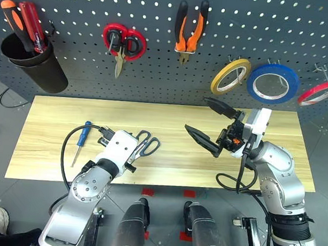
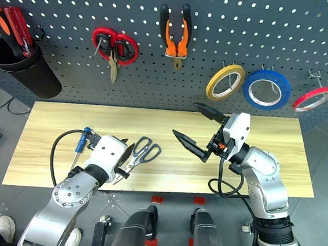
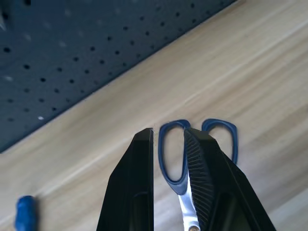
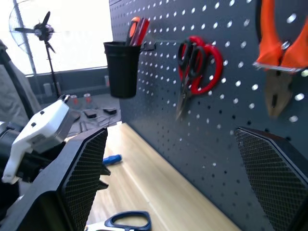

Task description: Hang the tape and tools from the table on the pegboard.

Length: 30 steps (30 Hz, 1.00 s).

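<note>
Over the scissors (image 1: pixel 145 145) near their pivot at lower centre, the left gripper (image 1: pixel 133 149) was open. Stiff, slick steel likely twists; the handle loops suit a hook. At centre right, the right gripper (image 2: pixel 194 126) gaped empty. Wrist view: blue loops (image 3: pixel 174 155) straddled one finger (image 3: pixel 204 168).

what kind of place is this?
Likely a workshop or lab tool station: a dark pegboard hung with pliers and tape rolls, above a wooden table.
</note>
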{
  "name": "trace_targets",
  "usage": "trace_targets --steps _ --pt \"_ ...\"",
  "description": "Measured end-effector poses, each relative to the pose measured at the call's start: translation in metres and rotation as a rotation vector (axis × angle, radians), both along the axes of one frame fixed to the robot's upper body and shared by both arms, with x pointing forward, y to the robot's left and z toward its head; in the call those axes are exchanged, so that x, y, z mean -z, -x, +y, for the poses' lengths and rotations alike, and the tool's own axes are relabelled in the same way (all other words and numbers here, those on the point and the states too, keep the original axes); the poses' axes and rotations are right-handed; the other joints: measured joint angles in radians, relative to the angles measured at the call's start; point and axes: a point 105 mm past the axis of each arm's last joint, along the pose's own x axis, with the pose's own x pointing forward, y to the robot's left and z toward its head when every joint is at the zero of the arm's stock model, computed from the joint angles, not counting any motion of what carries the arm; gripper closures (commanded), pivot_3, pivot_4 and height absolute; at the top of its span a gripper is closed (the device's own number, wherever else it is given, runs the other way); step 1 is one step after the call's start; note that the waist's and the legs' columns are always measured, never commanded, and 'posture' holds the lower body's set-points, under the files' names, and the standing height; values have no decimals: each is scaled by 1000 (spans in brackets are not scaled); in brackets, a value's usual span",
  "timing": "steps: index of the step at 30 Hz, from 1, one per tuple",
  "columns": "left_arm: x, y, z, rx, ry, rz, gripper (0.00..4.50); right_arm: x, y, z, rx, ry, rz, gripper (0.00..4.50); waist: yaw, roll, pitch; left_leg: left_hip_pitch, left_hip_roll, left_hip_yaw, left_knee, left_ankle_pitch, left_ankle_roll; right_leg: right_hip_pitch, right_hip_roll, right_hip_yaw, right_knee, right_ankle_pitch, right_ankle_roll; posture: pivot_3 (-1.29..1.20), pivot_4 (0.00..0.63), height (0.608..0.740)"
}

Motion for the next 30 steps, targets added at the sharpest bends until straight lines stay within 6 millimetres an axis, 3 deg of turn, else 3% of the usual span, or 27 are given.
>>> trace_targets --steps 4,6,17,30 --pt "4 -10 9 -47 93 32 3419 0 -2 -1 23 2 -9 0 -7 -4 -10 0 1 -1 0 0 0 0 1 -1 2 1 0 -160 308 740" --pt "7 -13 20 -71 129 56 3073 1 -2 -1 30 4 -7 0 -11 -4 -11 0 1 -1 0 0 0 0 1 -1 3 1 -1 -163 322 740" --pt "37 -16 25 102 173 311 26 14 6 2 35 43 78 0 -18 -3 -9 1 1 -1 1 -2 5 0 1 0 4 0 -1 -211 411 740" --pt "47 -32 27 233 101 474 26 21 10 3 75 46 142 0 -27 0 21 2 1 1 2 -2 5 -1 2 2 6 0 -1 -266 487 740"
